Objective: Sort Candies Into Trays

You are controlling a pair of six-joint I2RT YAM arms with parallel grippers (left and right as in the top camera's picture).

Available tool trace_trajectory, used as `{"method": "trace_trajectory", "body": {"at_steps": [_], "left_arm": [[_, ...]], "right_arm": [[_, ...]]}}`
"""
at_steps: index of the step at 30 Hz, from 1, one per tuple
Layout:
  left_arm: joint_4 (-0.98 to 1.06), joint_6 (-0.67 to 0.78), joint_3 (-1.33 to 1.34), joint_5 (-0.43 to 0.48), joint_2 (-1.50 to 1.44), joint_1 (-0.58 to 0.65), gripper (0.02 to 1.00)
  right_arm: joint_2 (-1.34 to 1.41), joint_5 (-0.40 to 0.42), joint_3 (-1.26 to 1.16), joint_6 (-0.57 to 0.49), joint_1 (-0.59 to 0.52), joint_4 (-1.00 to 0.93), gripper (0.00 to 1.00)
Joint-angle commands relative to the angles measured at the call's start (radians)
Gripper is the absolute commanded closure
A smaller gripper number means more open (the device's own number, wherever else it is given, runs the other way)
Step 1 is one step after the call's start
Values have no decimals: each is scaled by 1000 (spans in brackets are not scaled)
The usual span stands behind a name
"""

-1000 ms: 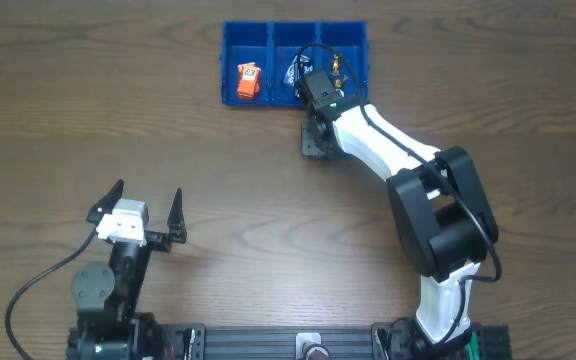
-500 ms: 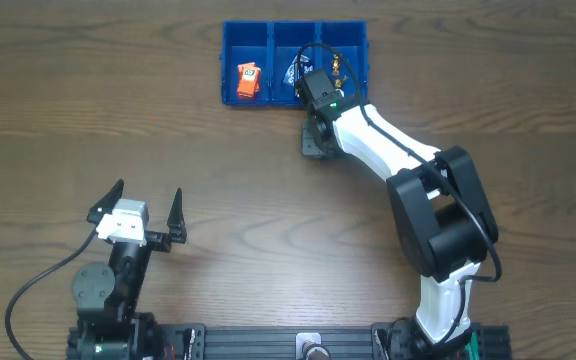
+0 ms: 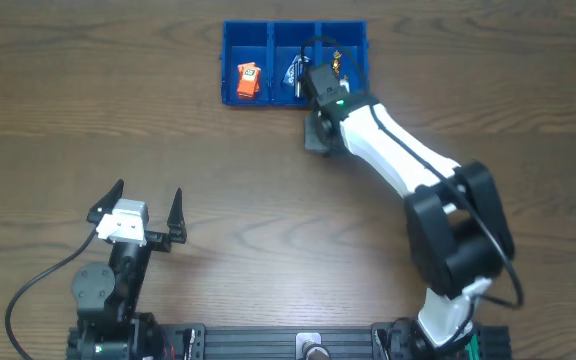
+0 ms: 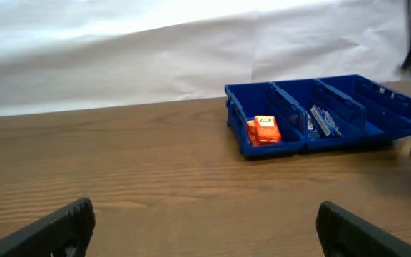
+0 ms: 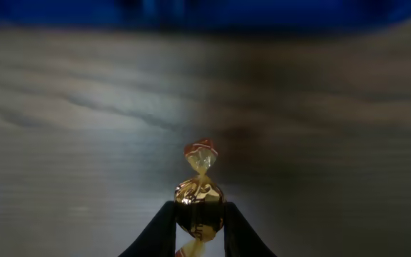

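From above, a brown wooden table [image 3: 88, 110] fills the scene, its grain running side to side. A blue tray [image 3: 248, 45] with three compartments side by side lies at the far edge. Its left compartment holds an orange candy [image 3: 249, 80] and its middle one holds a silvery-blue candy [image 3: 293, 72]. What is in the right compartment I cannot tell, since the right arm's wrist partly covers it. The right gripper [image 3: 318, 137] sits over bare wood just in front of the tray, near the middle and right compartments. The left gripper [image 3: 143, 208] is well apart, near its own base, with its fingers spread wide and nothing between them.

In the left wrist view, a creased white sheet [image 4: 120, 50] hangs behind the table's far edge. The tray [image 4: 235, 121] stands on the wood in front of it, the orange candy [image 4: 265, 130] in its nearest compartment and the silvery-blue one [image 4: 322, 120] in the next.

In the right wrist view, the wood is close below and the blurred blue tray wall [image 5: 205, 11] runs along the far side. The right gripper [image 5: 199, 218] pinches a gold-wrapped candy [image 5: 199, 193], whose twisted end sticks out beyond the fingertips, outside the tray.
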Motion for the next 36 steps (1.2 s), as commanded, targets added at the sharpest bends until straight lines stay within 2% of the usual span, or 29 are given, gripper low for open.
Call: {"method": "trace_trajectory", "body": {"at_steps": [1,5,9,19,32,34,36], "left_arm": [[-45,-4,-16,24,-6,4,20],[-45,-4,-16,24,-6,4,20],[-45,-4,-16,24,-6,4,23],[-45,-4,-16,24,-6,4,20],[-45,-4,-16,24,-6,4,20],[-45,-4,-16,24,-6,4,20],[-45,-4,-16,24,-6,4,20]], "right_arm": [[-108,171,145,-40,1,-39,814],[-106,228,247,-72,-13,-42,814],[-100,231,310,-112,-47,-8,812],[69,217,390,-134,-109,-7,816],[195,178,390,-132,-115,2,822],[195,178,389,-132,-115,2,812],[195,178,390,-132,-115,1,687]]}}
